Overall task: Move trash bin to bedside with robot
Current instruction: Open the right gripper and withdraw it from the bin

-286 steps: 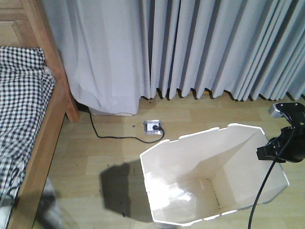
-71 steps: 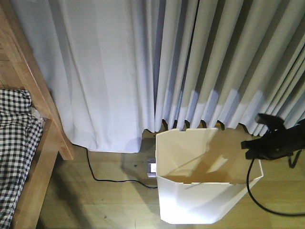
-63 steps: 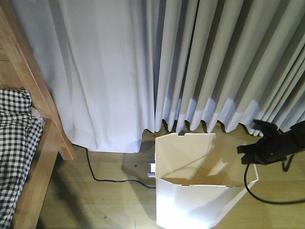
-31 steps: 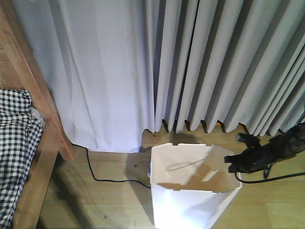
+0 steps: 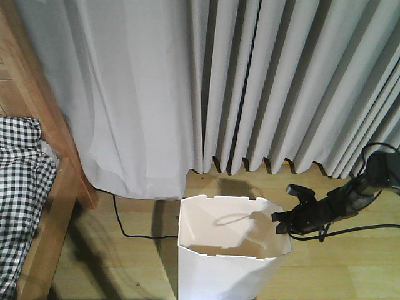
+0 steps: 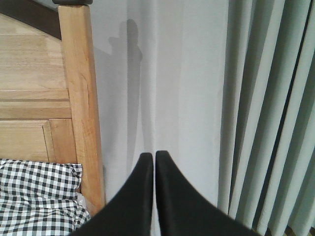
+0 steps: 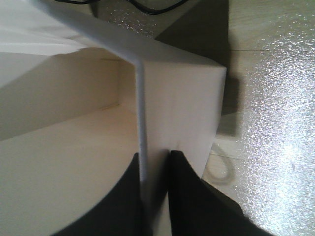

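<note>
The white trash bin (image 5: 225, 259) stands upright on the wooden floor in front of the curtain, right of the bed. My right gripper (image 5: 278, 224) is shut on the bin's right rim; in the right wrist view (image 7: 155, 160) one finger is inside the wall (image 7: 142, 113) and one outside. The wooden bed frame (image 5: 47, 125) with the black-and-white checked cover (image 5: 19, 187) is at the left. My left gripper (image 6: 153, 156) is shut and empty, pointing at the curtain beside the bedpost (image 6: 81, 113).
Grey floor-length curtains (image 5: 250, 81) fill the back. A black cable (image 5: 128, 228) runs across the floor between bed and bin. The right arm's cables (image 5: 362, 228) trail over the floor at the right.
The bin has gone from tilted to upright and shifted left and down in the front view, nearer the bed. The right arm moved left with it, still on the rim.
</note>
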Controlling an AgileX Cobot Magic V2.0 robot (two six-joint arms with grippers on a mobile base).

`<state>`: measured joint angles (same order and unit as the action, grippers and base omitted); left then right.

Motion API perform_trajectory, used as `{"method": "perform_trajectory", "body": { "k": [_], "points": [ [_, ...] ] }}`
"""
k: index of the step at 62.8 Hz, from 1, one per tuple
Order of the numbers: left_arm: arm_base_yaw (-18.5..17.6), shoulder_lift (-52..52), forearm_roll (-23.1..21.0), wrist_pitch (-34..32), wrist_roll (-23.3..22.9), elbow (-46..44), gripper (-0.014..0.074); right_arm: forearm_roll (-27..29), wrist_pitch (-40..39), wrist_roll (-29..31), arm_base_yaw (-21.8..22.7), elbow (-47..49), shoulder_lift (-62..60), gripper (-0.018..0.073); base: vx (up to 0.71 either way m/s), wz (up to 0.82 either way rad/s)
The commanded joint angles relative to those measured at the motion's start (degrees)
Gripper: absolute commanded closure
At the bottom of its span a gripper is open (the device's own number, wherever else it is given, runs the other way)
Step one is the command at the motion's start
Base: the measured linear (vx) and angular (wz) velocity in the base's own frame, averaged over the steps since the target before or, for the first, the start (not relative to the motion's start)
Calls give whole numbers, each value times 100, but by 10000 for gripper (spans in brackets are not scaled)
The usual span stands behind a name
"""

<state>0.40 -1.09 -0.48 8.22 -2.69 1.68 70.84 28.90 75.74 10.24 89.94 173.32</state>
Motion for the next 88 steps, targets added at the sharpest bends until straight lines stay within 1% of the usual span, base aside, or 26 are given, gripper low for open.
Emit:
{"method": "perform_trajectory", "body": {
  "k": [1,10,21,29,36,42,46,49,54,59,63,67,73,80,88],
  "points": [
    [-18,-55,-47,-410,-53,158,602,400,910,196,5,105,-250,564,0,0],
    [-18,-55,-47,-410,-53,158,602,432,853,541,5,99,-55,564,0,0],
    [-18,-55,-47,-410,-53,158,602,418,765,542,5,99,19,557,0,0],
    [-18,-55,-47,-410,-53,158,602,228,814,542,5,99,19,513,0,0],
    [-18,-55,-47,-410,-53,158,602,69,934,476,5,99,19,413,0,0],
    [-18,-55,-47,-410,-53,158,602,5,1087,476,16,99,13,282,0,0],
    [-18,-55,-47,-410,-53,158,602,-87,1125,476,23,99,0,170,0,0],
    [-18,-55,-47,-410,-53,158,602,-193,1130,470,23,99,-6,106,0,0],
    [-18,-55,-47,-410,-53,158,602,-391,1116,320,36,99,-38,33,0,0],
    [-18,-55,-47,-410,-53,158,602,-814,934,-24,36,99,-93,0,0,0],
    [-18,-55,-47,-410,-53,158,602,-1256,718,-454,36,94,-173,1,0,0],
    [-18,-55,-47,-410,-53,158,602,-1824,474,-908,36,94,-286,7,0,0],
    [-18,-55,-47,-410,-53,158,602,-2501,218,-1444,36,94,-506,21,0,0],
    [-18,-55,-47,-410,-53,158,602,-3259,241,-2094,36,94,-796,38,0,0],
    [-18,-55,-47,-410,-53,158,602,-4158,635,-2657,36,94,-1226,50,0,0]
  ]
}}
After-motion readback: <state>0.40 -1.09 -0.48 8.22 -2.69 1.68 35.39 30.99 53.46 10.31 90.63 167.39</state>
